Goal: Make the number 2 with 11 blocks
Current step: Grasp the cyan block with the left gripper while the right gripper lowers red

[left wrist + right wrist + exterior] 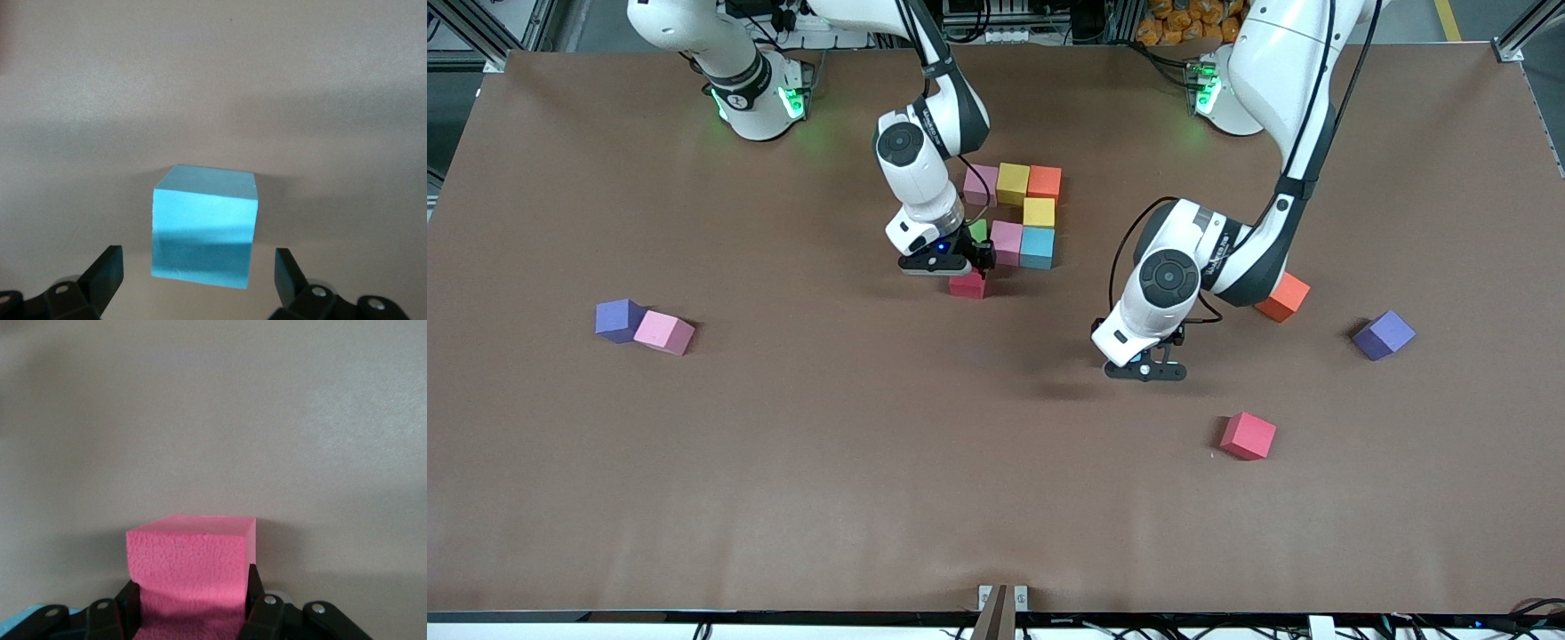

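My right gripper (963,267) is shut on a red block (967,285), down at the table surface right next to the cluster's green block (978,230). In the right wrist view the red block (190,567) fills the gap between the fingers (253,590). The cluster holds a pink block (980,183), yellow block (1013,182), orange-red block (1044,181), second yellow block (1039,212), second pink block (1007,242) and light blue block (1037,247). My left gripper (1145,370) is open over another light blue block (203,227), which its fingers (107,270) hang above without touching.
Loose blocks lie around: an orange one (1283,296) by the left arm, a red one (1248,436) nearer the front camera, a pink one (664,332) touching a purple cube (619,319) toward the right arm's end. Another purple cube (1384,334) lies toward the left arm's end.
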You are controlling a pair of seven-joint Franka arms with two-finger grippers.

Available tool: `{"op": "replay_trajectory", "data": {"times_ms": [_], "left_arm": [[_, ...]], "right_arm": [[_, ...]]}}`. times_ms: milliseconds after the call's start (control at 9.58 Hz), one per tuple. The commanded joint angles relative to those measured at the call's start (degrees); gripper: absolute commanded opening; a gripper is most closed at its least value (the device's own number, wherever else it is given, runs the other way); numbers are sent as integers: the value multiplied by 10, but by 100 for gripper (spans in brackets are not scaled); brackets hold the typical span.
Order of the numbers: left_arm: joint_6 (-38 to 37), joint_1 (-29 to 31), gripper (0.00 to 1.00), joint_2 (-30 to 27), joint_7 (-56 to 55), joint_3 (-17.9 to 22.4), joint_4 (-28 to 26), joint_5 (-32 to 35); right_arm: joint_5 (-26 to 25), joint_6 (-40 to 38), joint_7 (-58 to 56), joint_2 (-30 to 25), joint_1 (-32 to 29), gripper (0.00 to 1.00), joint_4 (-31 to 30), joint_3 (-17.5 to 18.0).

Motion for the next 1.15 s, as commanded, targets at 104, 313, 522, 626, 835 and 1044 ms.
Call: {"op": "replay_trajectory", "data": {"times_ms": [104,313,522,626,835,1044], "left_arm": [[15,-3,100,10,-15,0,2,8],[17,-4,100,13,-18,1,2,8],[17,-5,100,16,-31,0,3,14],[19,-5,100,18,-30,1,4,17],[25,-5,100,23,-17,1,2,18],[29,-5,100,23,-10,2,0,18]], "right_arm": [[18,4,6,3,17,12,-12,-5],[19,5,7,2,20,12,-20,-4],[19,5,7,1,20,12,-22,-4],[24,5,7,-2,23,12,-26,-4],[30,5,7,-2,27,11,-27,-3],[30,5,2,-3,29,11,-31,-2]]}}
